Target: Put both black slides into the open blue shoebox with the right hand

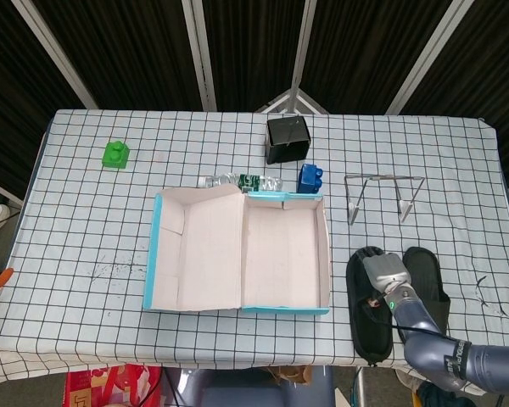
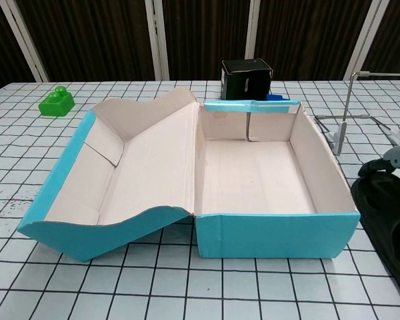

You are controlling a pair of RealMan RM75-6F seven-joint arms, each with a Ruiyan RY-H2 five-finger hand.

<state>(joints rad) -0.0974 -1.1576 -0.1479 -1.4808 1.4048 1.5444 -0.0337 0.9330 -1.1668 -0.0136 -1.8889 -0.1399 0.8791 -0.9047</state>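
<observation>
— Checked tablecloth from the head view: blue shoebox open mid-table, both black slides outside it at right. Right hand over the near slide, far slide just beside. Grip?

— Cannot tell. Chest view: right hand touching the slide, fingers hidden. Risk: shallow hold, slide snagging the box wall.

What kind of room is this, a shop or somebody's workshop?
Most likely a robot test lab, not a shop. A table in a gridded cloth stands before dark curtains, and stray props lie on it: a green toy block, a blue shoebox, and black slides under the right hand.
</observation>
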